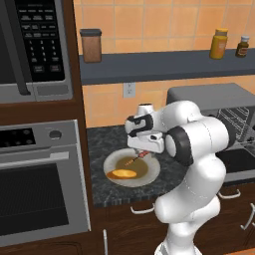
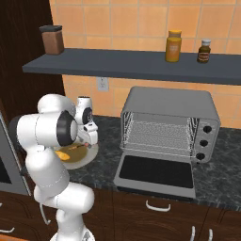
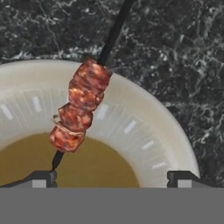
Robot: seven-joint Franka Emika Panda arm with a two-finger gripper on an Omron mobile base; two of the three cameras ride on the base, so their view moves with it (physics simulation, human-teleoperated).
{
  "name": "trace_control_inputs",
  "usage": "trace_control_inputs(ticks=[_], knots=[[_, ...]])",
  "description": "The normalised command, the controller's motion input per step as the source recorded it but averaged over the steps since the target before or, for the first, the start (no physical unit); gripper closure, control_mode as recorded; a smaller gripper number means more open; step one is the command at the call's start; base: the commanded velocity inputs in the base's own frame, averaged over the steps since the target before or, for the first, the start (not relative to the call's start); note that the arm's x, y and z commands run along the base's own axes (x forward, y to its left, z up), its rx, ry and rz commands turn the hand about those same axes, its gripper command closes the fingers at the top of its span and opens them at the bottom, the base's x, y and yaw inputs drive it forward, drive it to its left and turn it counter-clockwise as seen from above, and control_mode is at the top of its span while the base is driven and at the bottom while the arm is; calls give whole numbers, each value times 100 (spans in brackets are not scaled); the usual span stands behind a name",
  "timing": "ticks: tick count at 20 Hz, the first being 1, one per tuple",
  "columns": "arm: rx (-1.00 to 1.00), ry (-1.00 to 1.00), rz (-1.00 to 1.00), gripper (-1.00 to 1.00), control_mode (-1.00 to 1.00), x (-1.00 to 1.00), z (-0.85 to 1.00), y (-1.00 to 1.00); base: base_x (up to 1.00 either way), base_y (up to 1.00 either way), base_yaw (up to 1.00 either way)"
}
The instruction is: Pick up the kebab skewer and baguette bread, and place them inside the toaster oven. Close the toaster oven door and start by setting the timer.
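The skewer (image 3: 81, 107) lies slanted across the rim of the plate (image 3: 144, 127), its meat chunks resting on the pale sloped edge and its bare dark stick reaching out past the plate over the speckled tabletop (image 3: 175, 48). Propped on the rim like that, it probably offers room for fingertips to close around it. The pincer (image 3: 113, 177) hangs just above the plate with its jaws spread wide and nothing between them; one tip sits near the skewer's lower end, the other well to the far side, so the grasp looks not yet lined up. The bread (image 1: 122, 174) lies on the same plate, on its near side beside the skewer. To the right of the plate the toaster oven (image 2: 169, 123) stands with its door (image 2: 156, 173) folded down flat, leaving the wire rack open to receive both foods. Neither has been lifted yet.
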Motion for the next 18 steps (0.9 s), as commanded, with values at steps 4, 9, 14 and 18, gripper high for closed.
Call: trace_control_inputs(ticks=[4, 9, 14, 18], knots=[[0, -1, -1, -100, -100, 20, -19, 0, 0, 0, 0], [0, -4, -1, -100, -100, 18, -18, 0, 0, 0, 0], [0, -7, -1, -100, -100, 19, -25, 0, 0, 0, 0], [0, -3, 0, -100, -100, 6, -30, 0, 0, 0, 0]])
